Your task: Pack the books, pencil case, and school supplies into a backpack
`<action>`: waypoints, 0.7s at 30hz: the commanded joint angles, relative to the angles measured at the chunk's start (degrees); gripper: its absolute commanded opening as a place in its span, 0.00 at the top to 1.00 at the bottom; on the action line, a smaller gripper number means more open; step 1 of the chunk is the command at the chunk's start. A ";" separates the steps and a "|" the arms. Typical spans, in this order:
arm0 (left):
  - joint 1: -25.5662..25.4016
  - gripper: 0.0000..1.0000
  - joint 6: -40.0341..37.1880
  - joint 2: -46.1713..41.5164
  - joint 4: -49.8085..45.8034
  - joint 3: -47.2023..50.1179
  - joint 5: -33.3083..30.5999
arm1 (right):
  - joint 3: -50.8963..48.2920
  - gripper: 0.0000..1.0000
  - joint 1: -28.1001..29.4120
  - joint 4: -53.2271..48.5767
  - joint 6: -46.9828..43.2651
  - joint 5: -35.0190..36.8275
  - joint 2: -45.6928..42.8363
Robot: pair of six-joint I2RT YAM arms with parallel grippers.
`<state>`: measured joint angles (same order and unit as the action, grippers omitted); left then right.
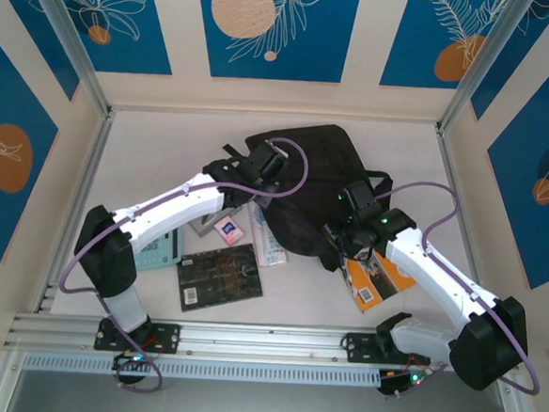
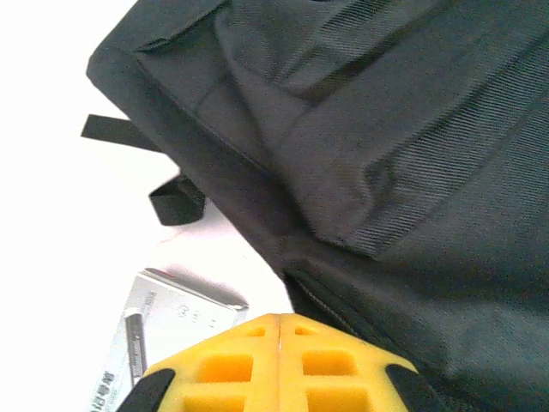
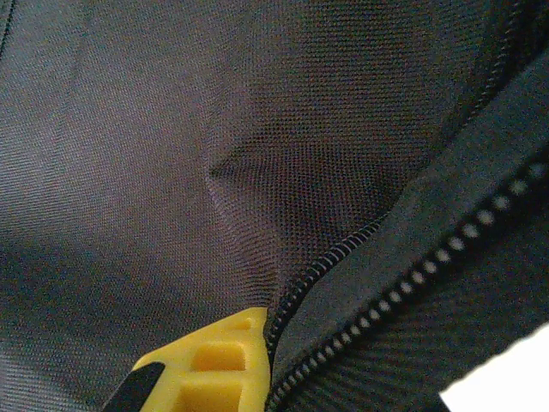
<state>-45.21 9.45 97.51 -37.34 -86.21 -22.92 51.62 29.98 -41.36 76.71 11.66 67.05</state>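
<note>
Backpack (image 1: 305, 175), black woven fabric, lies at the centre of the top view.
The left gripper (image 2: 279, 330) is shut, its yellow gridded fingers pressed together. The right gripper (image 3: 257, 326) is clamped on the backpack's zip edge, one finger hidden under cloth. The orange book (image 1: 379, 281) is partly covered by the right arm; the packet (image 2: 167, 330) is cut off.

One backpack (image 1: 309, 185), two books (image 1: 218, 276), four stationery pieces (image 1: 270, 243)

The backpack (image 1: 319, 171) lies behind a left book (image 1: 218, 276) and a right book (image 1: 382, 281), a packet (image 1: 270, 248) between them.
</note>
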 commanded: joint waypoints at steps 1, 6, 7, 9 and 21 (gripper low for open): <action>3.57 1.00 -2.29 0.35 -0.62 -3.46 -9.76 | -1.40 1.00 -0.78 -8.18 -3.34 4.91 -1.02; 5.41 1.00 -1.67 1.95 -0.98 -4.53 -8.96 | -1.45 1.00 -0.84 -5.36 -5.16 3.08 -1.04; 5.55 1.00 -1.47 2.23 -1.13 -4.69 -8.50 | -1.81 1.00 -0.88 -3.49 -6.08 1.71 -1.12; 5.93 1.00 -0.46 2.47 -1.59 -5.31 -6.60 | -2.02 1.00 -0.97 -0.01 -7.31 -0.98 -1.22; 14.28 1.00 6.28 -5.08 -0.24 -10.77 5.66 | 11.33 1.00 -1.65 11.72 -25.25 -7.78 6.43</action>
<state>-34.68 13.67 97.03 -38.46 -92.36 -15.94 59.09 29.10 -31.35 58.59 6.09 71.42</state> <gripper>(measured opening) 0.040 0.075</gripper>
